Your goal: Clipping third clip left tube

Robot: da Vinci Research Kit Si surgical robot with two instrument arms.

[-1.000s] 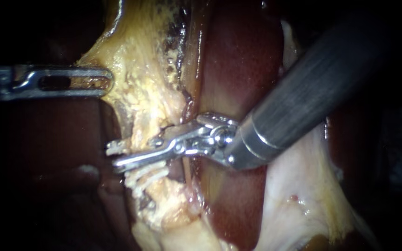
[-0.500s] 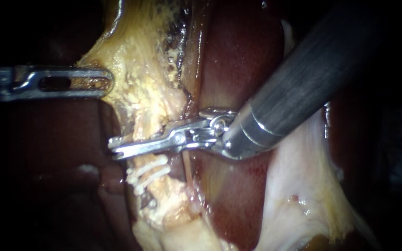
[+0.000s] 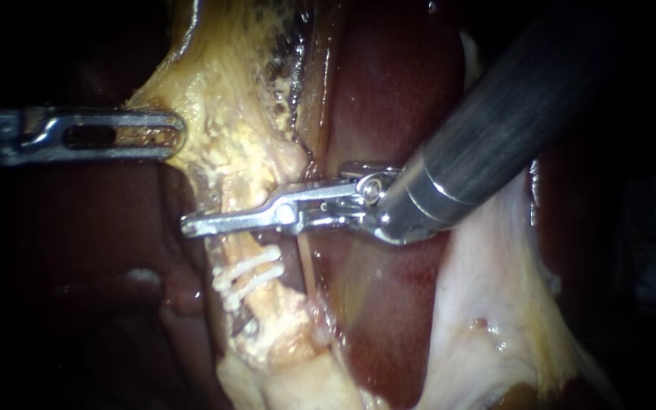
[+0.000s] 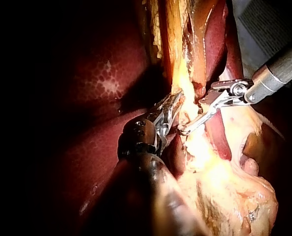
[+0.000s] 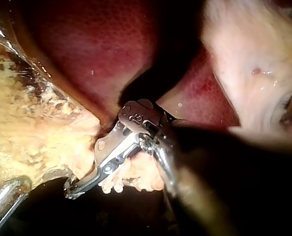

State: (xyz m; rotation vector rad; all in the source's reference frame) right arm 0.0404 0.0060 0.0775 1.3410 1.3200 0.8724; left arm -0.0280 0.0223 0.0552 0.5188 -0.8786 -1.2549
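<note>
— What does the right instrument (image 3: 191, 225) look made of?
— Bare metal at the tip, polished and glinting. The shaft is darker and matt with a fine brushed grain, and ends in a smooth satin collar.
— And the left instrument (image 3: 168, 134)?
— Metal too, but duller.
— The left tube (image 3: 267, 304)?
— Moist, crumbly and granular. The two clips (image 3: 246, 273) on it look pale, matt and ribbed; plastic or metal, I cannot tell. The yellow tissue (image 3: 222, 114) further up the left tube is just as grainy and wet.
— Beside the left tube?
— The liver (image 3: 389, 99) is dark red, smooth and glossy. Beyond that is a pale membrane (image 3: 487, 304), thin and slick.
</note>
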